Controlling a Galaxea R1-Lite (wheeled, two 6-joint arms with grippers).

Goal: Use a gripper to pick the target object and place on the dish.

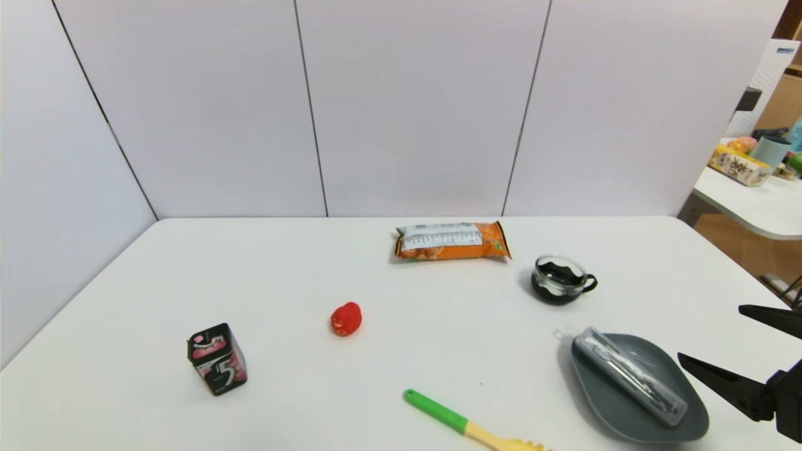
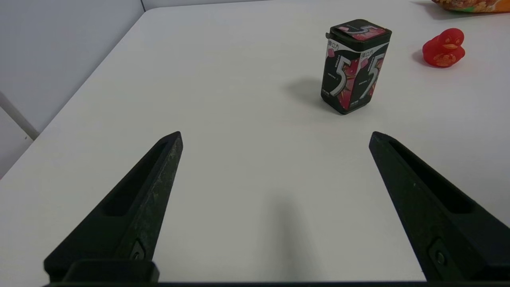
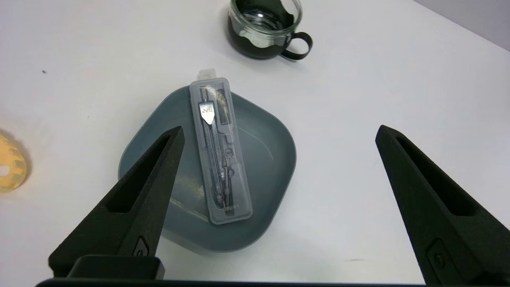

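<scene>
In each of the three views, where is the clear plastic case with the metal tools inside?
Head view: the case lies on the grey-blue dish, toward the right edge.
Left wrist view: the case is not in it.
Right wrist view: near the middle, between the gripper's fingers and on the dish.
Shared landmark: the black glass cup is beside the dish in the head and right wrist views only.

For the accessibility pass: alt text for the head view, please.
A clear case of metal tools lies on a grey-blue dish, one end over its rim, with the open right gripper beside it. Elsewhere on the white table: glass cup, orange snack bag, red rubber duck, black tin, green-and-yellow utensil.
</scene>
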